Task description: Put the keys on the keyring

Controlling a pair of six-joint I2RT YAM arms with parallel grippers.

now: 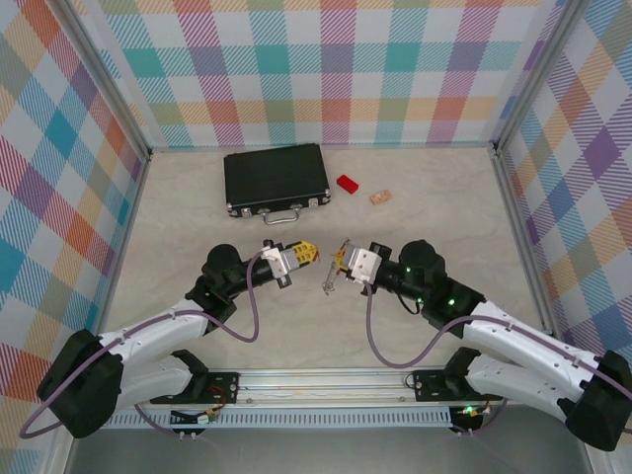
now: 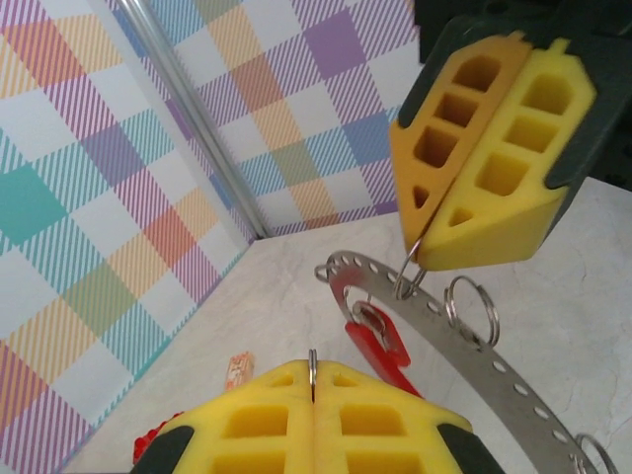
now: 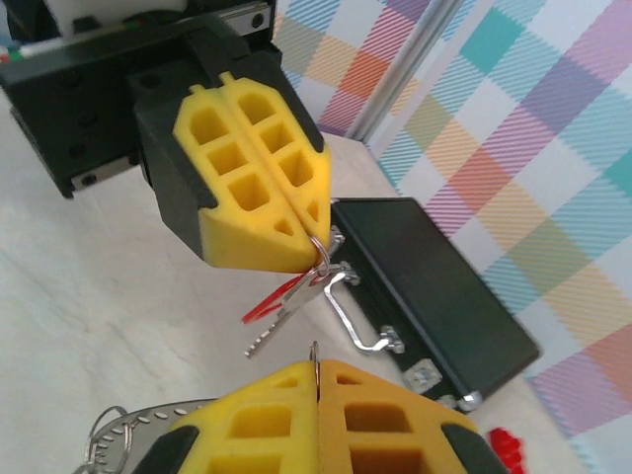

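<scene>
Currently my left gripper [image 3: 312,249] clamps the key [image 3: 284,308] by its ring, my right gripper [image 2: 419,259] a keyring [image 2: 494,373] loop. Both look light, stiff and slippery, so I'd pinch the rims.

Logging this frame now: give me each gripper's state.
Left gripper: closed, holding the key by its ring.
Right gripper: closed, holding the keyring by a small loop.

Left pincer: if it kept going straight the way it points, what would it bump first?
Probably the keyring, the silver holed band right in front of it, with the right pincer just beyond. How far apart they are is hard to tell.
</scene>
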